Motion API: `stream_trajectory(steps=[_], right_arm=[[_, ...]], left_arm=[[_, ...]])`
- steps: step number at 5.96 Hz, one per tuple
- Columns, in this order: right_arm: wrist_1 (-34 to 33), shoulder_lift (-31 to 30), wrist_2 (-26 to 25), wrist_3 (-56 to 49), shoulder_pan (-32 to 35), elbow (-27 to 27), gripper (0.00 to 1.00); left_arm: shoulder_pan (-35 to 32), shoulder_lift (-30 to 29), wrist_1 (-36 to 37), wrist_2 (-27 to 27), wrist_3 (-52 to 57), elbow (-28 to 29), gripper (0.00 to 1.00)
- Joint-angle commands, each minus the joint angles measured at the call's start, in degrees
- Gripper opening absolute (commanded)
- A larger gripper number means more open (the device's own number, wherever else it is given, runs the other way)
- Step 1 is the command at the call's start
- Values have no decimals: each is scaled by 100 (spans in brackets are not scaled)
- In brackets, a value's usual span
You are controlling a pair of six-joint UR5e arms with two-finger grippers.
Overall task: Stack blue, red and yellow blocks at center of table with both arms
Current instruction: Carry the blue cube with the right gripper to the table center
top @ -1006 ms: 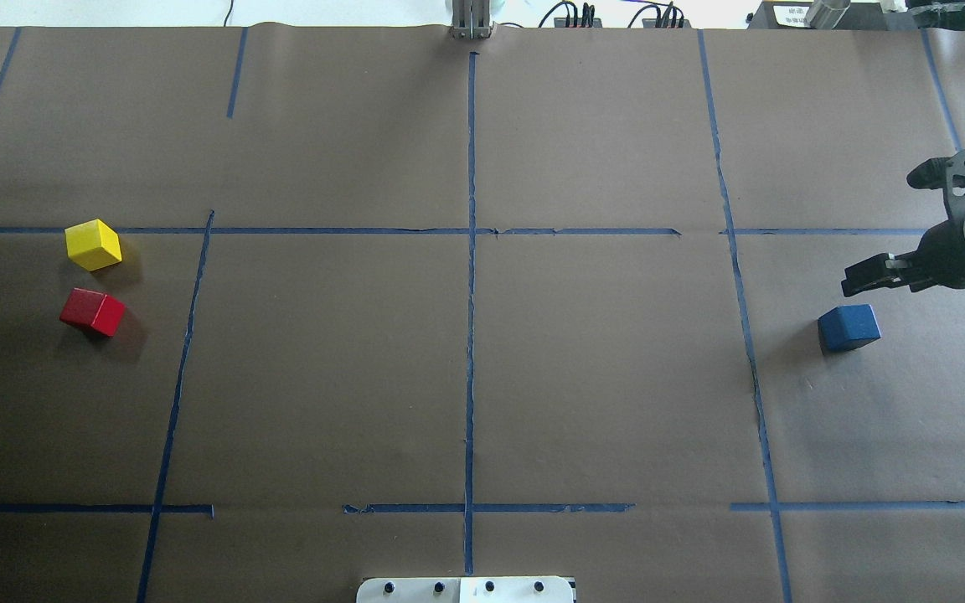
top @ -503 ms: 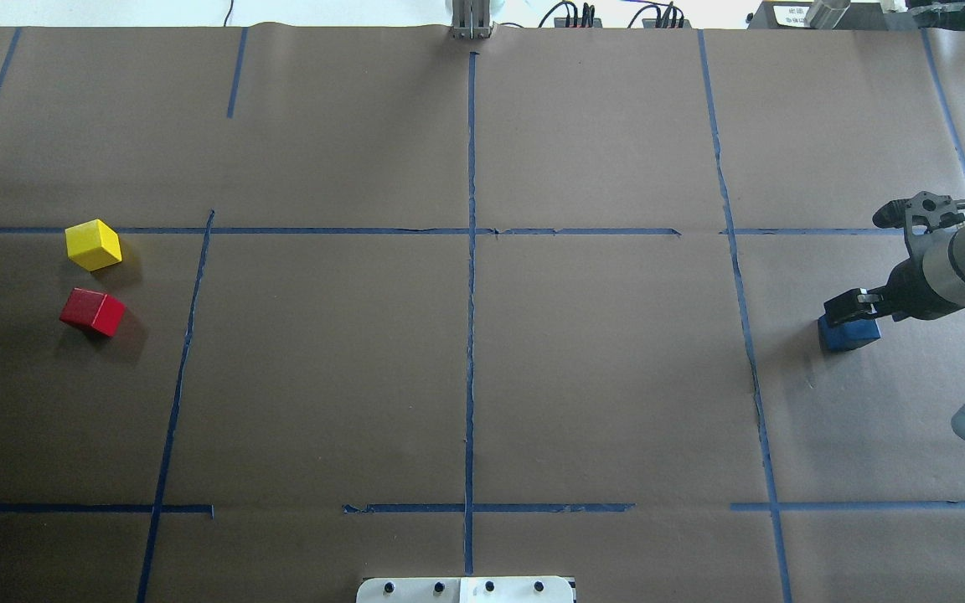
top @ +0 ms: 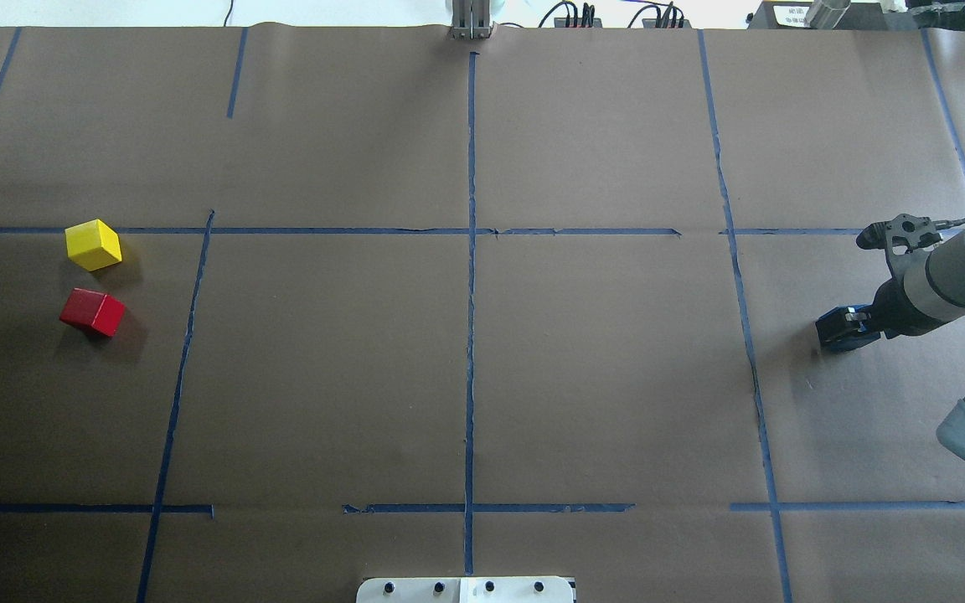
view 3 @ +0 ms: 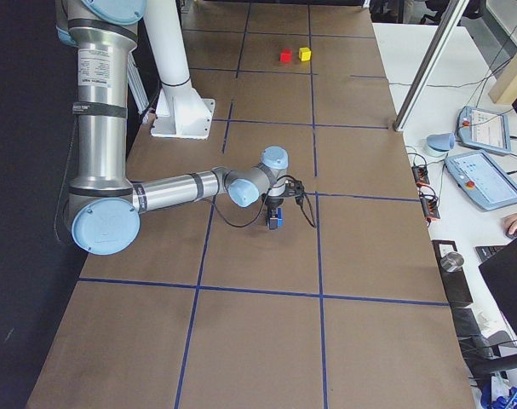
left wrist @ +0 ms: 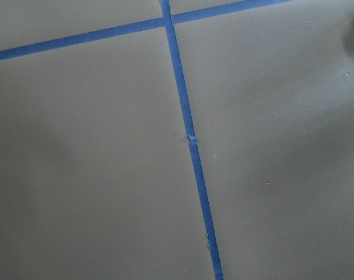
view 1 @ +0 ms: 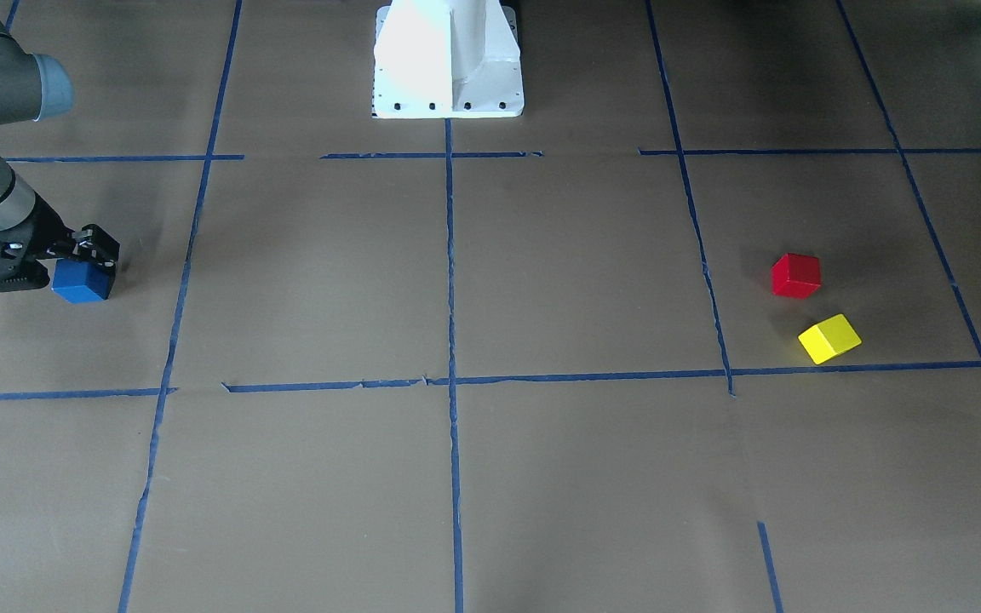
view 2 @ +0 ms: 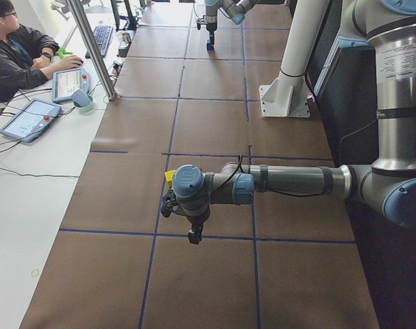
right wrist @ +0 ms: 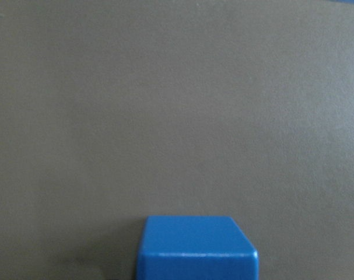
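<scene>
The blue block lies at the table's right end and also shows in the overhead view and low in the right wrist view. My right gripper is down over it, jaws open on either side; it also shows in the overhead view. The red block and yellow block sit close together at the left end. My left gripper hangs above the paper near them, seen only from the side, so I cannot tell if it is open. Its wrist view shows only paper and tape.
Blue tape lines cross at the table's middle. The white robot base stands at the near edge. A metal post and an operator's desk with tablets lie beyond the far edge.
My right gripper has moved left and down, from above and beside the blue block to around it. The blocks have not moved.
</scene>
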Motion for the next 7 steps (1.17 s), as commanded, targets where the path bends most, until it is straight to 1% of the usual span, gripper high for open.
stream_trajectory(steps=[1, 2, 3, 4, 5, 6, 7], right_arm=[[0, 44, -27, 1, -21, -35, 32], [0, 44, -36, 1, -12, 17, 15], [0, 174, -36, 27, -12, 79, 8], [-35, 532, -18, 71, -12, 106, 2], [-218, 1128, -10, 315, -21, 71, 2], [-838, 1969, -1, 814, -90, 27, 2], [-1688, 2778, -27, 1071, -308, -17, 2]], left_arm=[[8, 0, 0, 0, 0, -6, 100], [8, 0, 0, 0, 0, -6, 100], [8, 0, -9, 0, 0, -6, 100], [8, 0, -9, 0, 0, -23, 100], [8, 0, -9, -9, 9, -32, 100], [8, 0, -9, -9, 9, -32, 100], [8, 0, -9, -9, 9, -32, 100]])
